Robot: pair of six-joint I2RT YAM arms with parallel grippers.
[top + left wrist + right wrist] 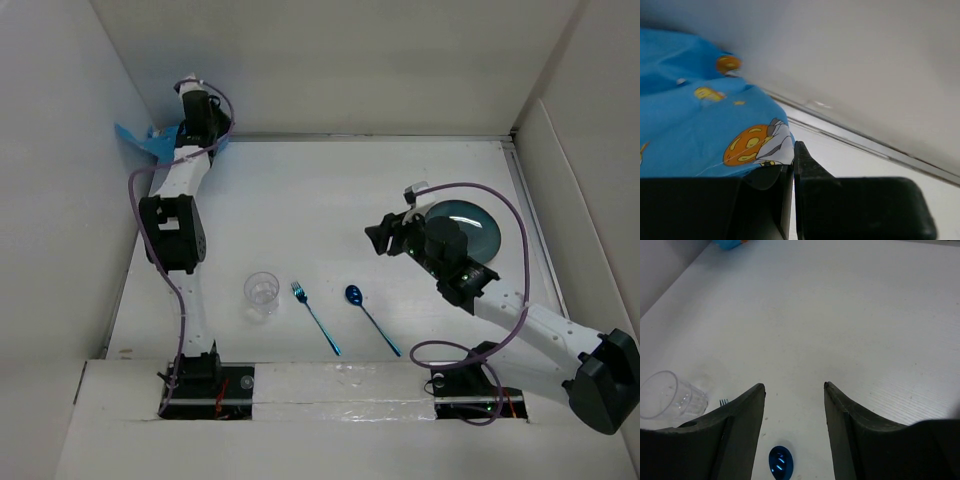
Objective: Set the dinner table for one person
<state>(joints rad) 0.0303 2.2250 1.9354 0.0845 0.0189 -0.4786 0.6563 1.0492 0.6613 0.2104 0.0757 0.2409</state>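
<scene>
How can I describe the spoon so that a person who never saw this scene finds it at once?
On the white dinner table, along its near edge, three things lie in a row: a clear glass, a blue fork, a blue spoon. The spoon is the rightmost, and its far end is a smooth oval bowl, not prongs.

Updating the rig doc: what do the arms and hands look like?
Both the left arm and right arm have white links, black joint housings and a purple cable looping along each. The left hand and right hand have black tapered fingers.
</scene>
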